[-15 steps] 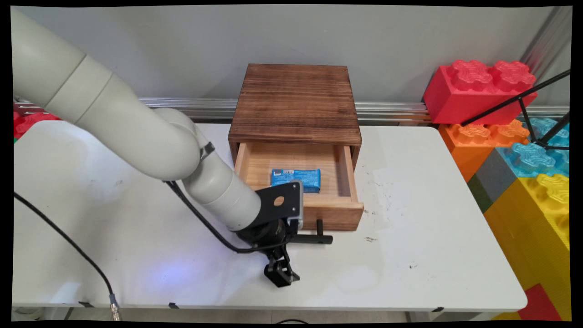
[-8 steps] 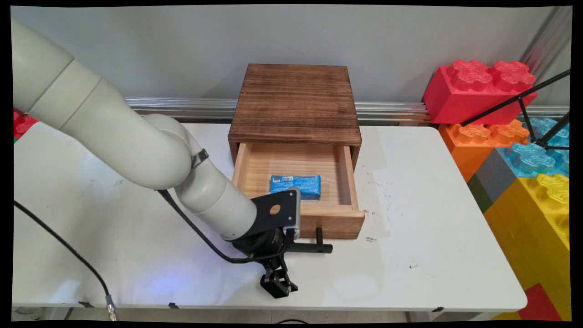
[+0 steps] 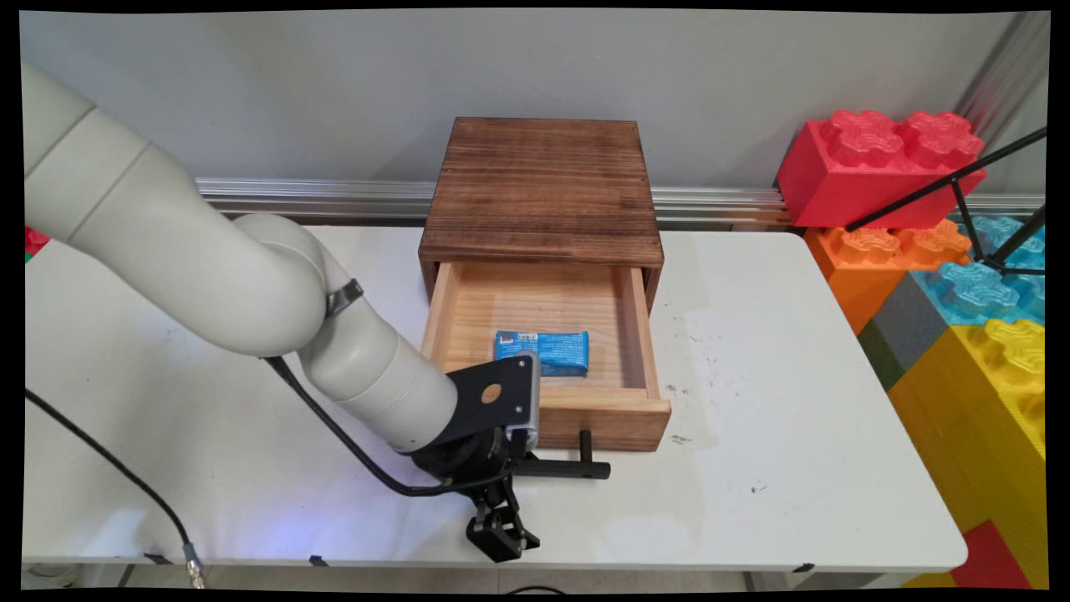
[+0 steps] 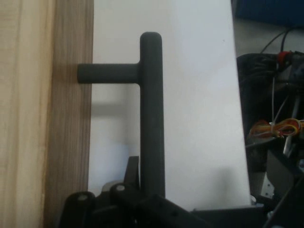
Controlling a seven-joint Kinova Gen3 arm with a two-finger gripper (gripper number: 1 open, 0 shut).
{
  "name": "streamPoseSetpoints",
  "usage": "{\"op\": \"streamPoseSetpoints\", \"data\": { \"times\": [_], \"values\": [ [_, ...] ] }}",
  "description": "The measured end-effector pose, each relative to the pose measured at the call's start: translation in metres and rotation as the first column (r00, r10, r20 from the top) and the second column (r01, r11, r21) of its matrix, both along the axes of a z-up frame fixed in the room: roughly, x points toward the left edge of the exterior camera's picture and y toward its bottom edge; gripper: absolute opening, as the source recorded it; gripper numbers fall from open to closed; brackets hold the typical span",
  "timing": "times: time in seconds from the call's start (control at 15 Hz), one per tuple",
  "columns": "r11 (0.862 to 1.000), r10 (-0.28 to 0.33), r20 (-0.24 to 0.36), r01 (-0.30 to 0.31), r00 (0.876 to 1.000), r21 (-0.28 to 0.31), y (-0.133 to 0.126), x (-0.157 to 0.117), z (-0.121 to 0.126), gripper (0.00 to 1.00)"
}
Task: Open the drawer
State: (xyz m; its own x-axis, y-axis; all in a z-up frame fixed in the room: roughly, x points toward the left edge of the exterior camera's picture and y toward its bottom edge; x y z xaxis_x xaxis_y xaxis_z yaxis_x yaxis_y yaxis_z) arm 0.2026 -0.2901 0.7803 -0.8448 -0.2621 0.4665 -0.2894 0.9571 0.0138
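Note:
A dark wooden box (image 3: 542, 188) stands at the back of the white table (image 3: 752, 435). Its light wooden drawer (image 3: 614, 418) is pulled out toward the near edge, and a blue packet (image 3: 542, 352) lies flat inside near the front. My gripper (image 3: 520, 468) is low over the table in front of the drawer, shut on the left end of the black T-shaped drawer handle (image 3: 568, 468). In the hand view the handle bar (image 4: 152, 109) runs up from between the gripper (image 4: 151, 197) linkage, with the drawer front (image 4: 52, 118) along the left.
Large red (image 3: 878, 163), orange (image 3: 878, 251), blue (image 3: 978, 288) and yellow (image 3: 995, 393) toy blocks are stacked beside the table's right end. A black tripod leg (image 3: 945, 188) crosses them. A black cable (image 3: 109, 443) hangs over the table's left part.
My gripper has moved toward the table's near edge with the handle in it. The drawer has slid farther out of the box, and more of its floor and the blue packet shows.

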Motion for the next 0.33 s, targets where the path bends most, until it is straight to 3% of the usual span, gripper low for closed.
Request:
{"op": "streamPoseSetpoints", "data": {
  "times": [0.33],
  "values": [
    [1.0, 0.007, -0.01, -0.007, 1.0, 0.004, 0.0084, 0.0042, 0.0078, 1.0]
  ]
}}
